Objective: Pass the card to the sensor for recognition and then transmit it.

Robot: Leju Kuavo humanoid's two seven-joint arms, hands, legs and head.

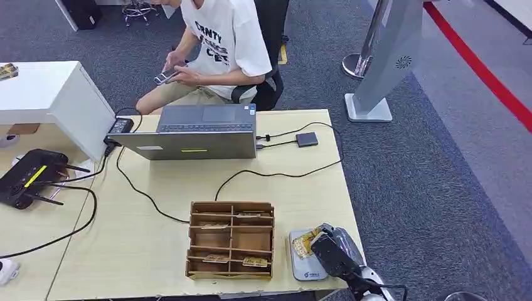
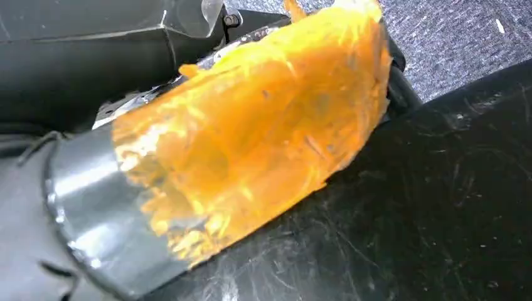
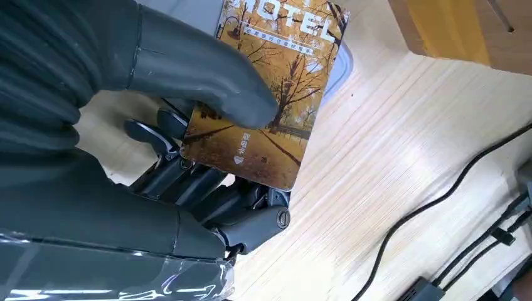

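The card point(image 3: 270, 94) (a hotel key card) is pinched between thumb and fingers of the right hand point(image 1: 329, 251), held flat over the grey sensor point(image 1: 302, 266) on the counter point(image 1: 157, 251), presumably for reading; the left hand's state cannot be told.

An office: grey carpet point(image 1: 414, 188) covers the floor, and a pale wooden desk point(image 1: 301, 188) carries an open laptop point(image 1: 197, 132) with cables trailing toward a black router point(image 1: 28, 177) on the left. At the far side a person point(image 1: 219, 47) sits in a black office chair point(image 1: 270, 88), beside a white cabinet point(image 1: 56, 100).
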